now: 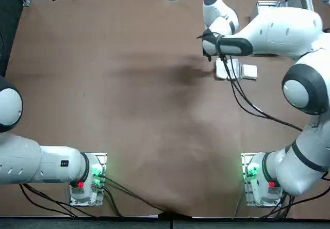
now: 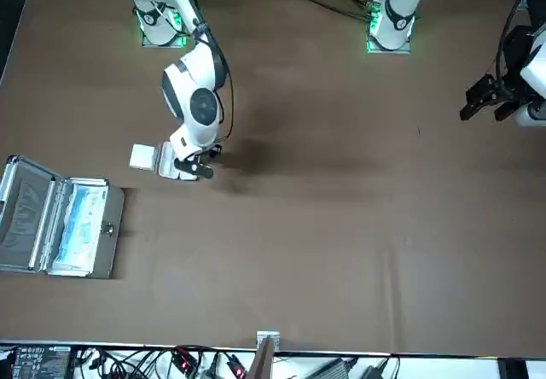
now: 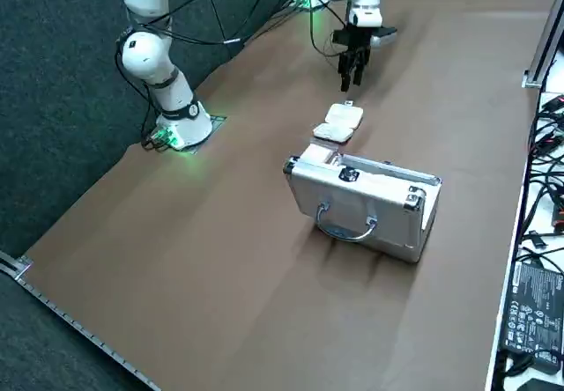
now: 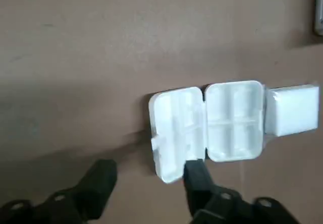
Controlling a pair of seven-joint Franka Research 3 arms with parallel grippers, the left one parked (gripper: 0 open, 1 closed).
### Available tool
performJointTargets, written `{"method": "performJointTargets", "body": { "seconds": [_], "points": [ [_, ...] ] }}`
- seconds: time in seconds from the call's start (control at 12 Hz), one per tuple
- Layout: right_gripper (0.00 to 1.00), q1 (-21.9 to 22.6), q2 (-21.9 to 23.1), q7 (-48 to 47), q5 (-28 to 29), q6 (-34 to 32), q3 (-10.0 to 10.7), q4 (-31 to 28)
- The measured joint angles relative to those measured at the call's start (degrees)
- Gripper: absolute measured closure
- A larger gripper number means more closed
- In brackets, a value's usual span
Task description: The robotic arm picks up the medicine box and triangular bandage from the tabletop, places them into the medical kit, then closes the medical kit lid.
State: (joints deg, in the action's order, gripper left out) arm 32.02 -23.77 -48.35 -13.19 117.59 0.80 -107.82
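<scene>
The medicine box is a white case in two hinged halves, lying flat on the brown table. It also shows in the side view as the medicine box. The small white triangular bandage sits right beside it, on the kit's side. My right gripper hangs open and empty just short of the medicine box, one finger near its edge. The silver medical kit stands open with a blue-and-white packet showing. The medical kit lid is raised, handle outward. The robotic arm reaches over this corner.
The parked left arm stays at the near left. Cables and electronics lie along the table's far edge behind the kit. The arm bases with green lights sit at the near edge. Bare brown tabletop spreads across the middle.
</scene>
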Motion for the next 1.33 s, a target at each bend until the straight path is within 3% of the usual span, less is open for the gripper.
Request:
{"method": "performJointTargets", "body": {
  "seconds": [0.08, 0.17, 0.25, 0.42, 0.5, 0.67, 0.75, 0.92, 1.08, 1.33],
  "points": [
    [0.22, 0.73, -2.47, -3.98, -2.33, 1.26, 0.00, -0.03],
    [0.22, 0.87, -3.53, -5.65, -3.35, 1.41, 0.01, -0.03],
    [0.32, 0.87, -4.35, -6.60, -3.89, 1.50, 0.08, -0.03],
    [0.35, 0.80, -5.31, -7.17, -4.09, 1.64, 0.48, 0.00],
    [0.46, 0.76, -5.55, -7.26, -4.09, 1.64, 0.67, 0.00],
    [0.50, 0.55, -5.67, -7.32, -4.09, 1.65, 0.83, 0.06],
    [0.61, 0.45, -5.67, -7.39, -4.09, 1.65, 0.84, 0.14],
    [0.66, 0.41, -5.67, -7.47, -4.09, 1.65, 0.85, 0.23],
    [0.90, 0.41, -5.67, -7.72, -4.09, 1.64, 0.85, 0.31],
    [0.99, 0.41, -5.67, -9.59, -4.09, 1.64, 0.85, 0.39]
  ]
}}
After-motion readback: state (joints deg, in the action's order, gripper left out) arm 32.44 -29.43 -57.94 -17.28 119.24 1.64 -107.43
